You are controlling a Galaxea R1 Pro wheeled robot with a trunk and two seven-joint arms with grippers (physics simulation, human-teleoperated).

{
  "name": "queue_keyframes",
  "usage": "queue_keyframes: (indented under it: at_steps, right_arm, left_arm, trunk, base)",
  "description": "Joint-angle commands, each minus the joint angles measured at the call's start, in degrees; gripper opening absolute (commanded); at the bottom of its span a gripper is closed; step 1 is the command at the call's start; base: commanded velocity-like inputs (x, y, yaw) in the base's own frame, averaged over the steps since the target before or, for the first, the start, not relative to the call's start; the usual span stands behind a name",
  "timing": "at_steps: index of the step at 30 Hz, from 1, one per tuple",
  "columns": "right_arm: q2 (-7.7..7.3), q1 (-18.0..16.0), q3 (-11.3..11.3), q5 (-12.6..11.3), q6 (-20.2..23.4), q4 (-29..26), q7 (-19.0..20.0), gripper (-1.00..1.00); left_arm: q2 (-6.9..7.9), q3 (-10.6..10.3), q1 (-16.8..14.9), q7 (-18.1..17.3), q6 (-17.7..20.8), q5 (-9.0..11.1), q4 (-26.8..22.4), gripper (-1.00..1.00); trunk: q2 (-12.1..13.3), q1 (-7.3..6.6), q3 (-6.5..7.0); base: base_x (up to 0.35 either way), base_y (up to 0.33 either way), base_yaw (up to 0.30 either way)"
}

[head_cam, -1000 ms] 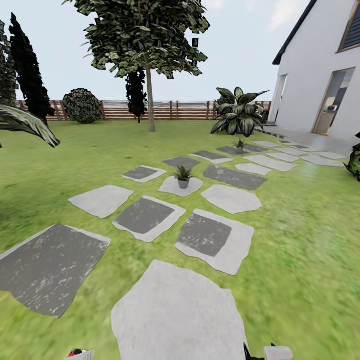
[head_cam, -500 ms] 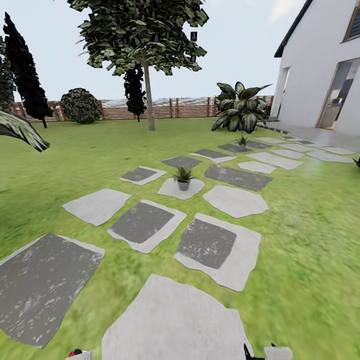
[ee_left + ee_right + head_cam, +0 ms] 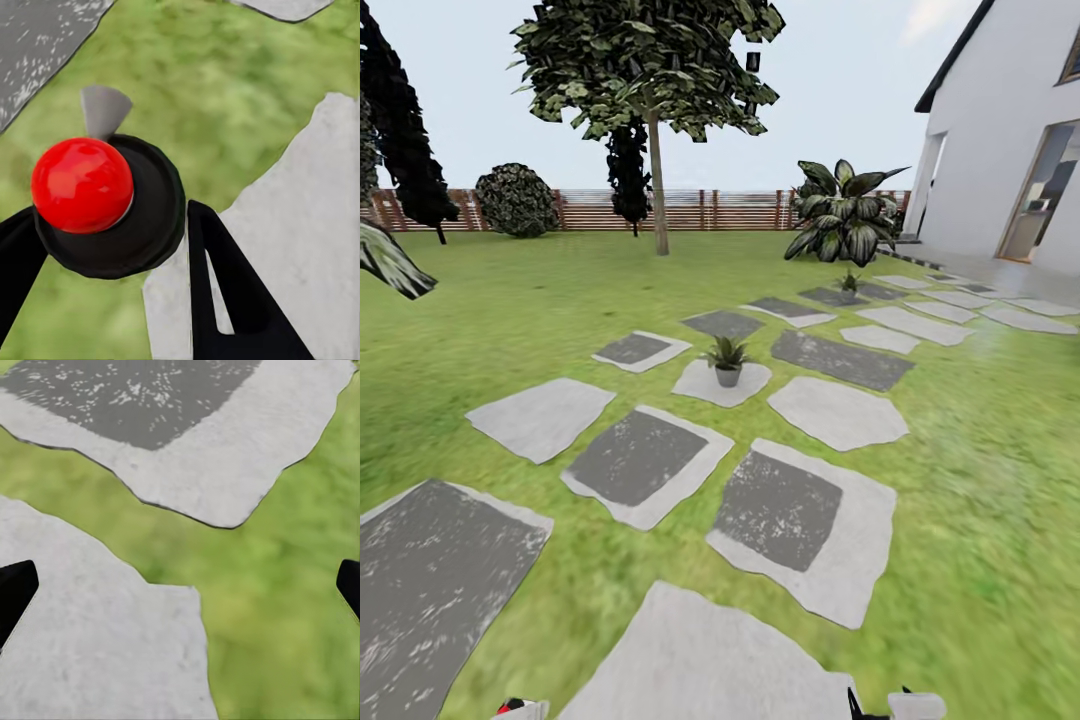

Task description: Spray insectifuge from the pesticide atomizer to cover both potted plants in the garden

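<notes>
In the left wrist view the pesticide atomizer [image 3: 84, 184], a dark round bottle with a red ball top, sits between the black fingers [image 3: 225, 292] of my left gripper [image 3: 111, 219], which is shut on it. My right gripper [image 3: 180, 585] is open above grass and a pale stone, its fingertips at the picture's edges. One potted plant [image 3: 727, 361] stands on a pale stepping stone in the middle of the garden lawn [image 3: 980, 480]. The other potted plant [image 3: 849, 283] is farther off, on the path towards the house.
Grey and white stepping stones [image 3: 790, 520] lead ahead across the grass. A tree trunk [image 3: 658, 190], a broad-leaved shrub [image 3: 845, 222] and a brown slatted fence [image 3: 700, 210] stand at the back. The white house [image 3: 1010, 150] rises on the right.
The whole view has shifted: the camera has moved forward, so the stepping stones lie lower and nearer in the picture. The nearer potted plant stays about mid-picture.
</notes>
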Motion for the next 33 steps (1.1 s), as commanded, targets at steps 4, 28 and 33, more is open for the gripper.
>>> queue_keyframes:
  at_steps: [4, 28, 33]
  right_arm:
    - [0.0, -0.03, -0.1, 0.1, -0.17, 0.04, -0.01, 1.0]
    - [0.0, -0.03, -0.1, 0.1, -0.13, 0.04, -0.01, 1.0]
    - [0.0, -0.03, -0.1, 0.1, -0.12, 0.04, -0.01, 1.0]
  left_arm:
    - [0.01, -0.06, -0.03, -0.28, -0.14, 0.59, 0.05, -1.0]
    - [0.01, -0.05, -0.03, -0.28, -0.2, 0.59, 0.05, -1.0]
    - [0.01, -0.07, -0.03, -0.29, -0.2, 0.59, 0.05, -1.0]
  trunk:
    - [-0.02, 0.02, -0.05]
    - [-0.02, 0.02, -0.05]
    - [-0.02, 0.02, -0.05]
  base:
    - [0.338, 0.0, 0.0]
    - [0.338, 0.0, 0.0]
    - [0.338, 0.0, 0.0]
